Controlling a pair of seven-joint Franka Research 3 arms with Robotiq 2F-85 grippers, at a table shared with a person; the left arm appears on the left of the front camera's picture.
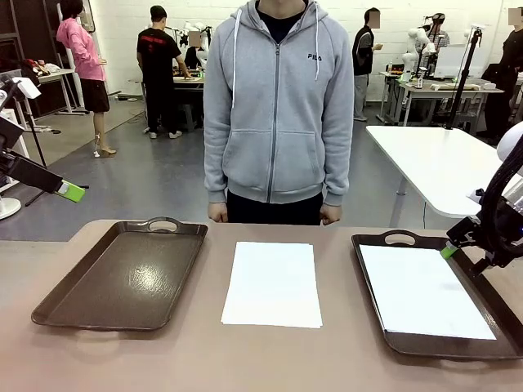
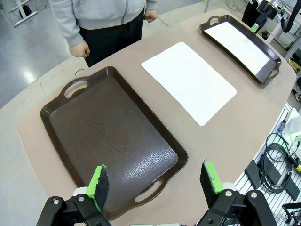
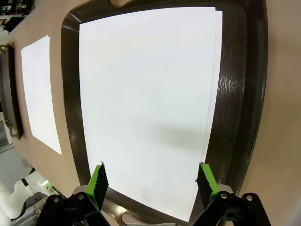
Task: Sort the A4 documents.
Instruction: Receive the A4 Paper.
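One white A4 document (image 1: pixel 272 283) lies flat on the bare table between two brown trays. Another A4 document (image 1: pixel 425 290) lies inside the right tray (image 1: pixel 384 245); a second sheet's edge peeks out along one side of it (image 3: pixel 214 94). The left tray (image 1: pixel 122 278) holds nothing. My right gripper (image 3: pixel 152 181) hovers open just above the sheet (image 3: pixel 146 103) in the right tray (image 3: pixel 237 94), and it appears at that tray's right rim (image 1: pixel 449 249). High above the left tray (image 2: pixel 108 141), my left gripper (image 2: pixel 155 181) is open and holds nothing.
A person in a grey hoodie stands at the far side, hands (image 1: pixel 217 212) hanging at the table's edge. The left gripper (image 1: pixel 69 192) is off the table's left side. Cables (image 2: pixel 277 160) lie beyond the table's near edge.
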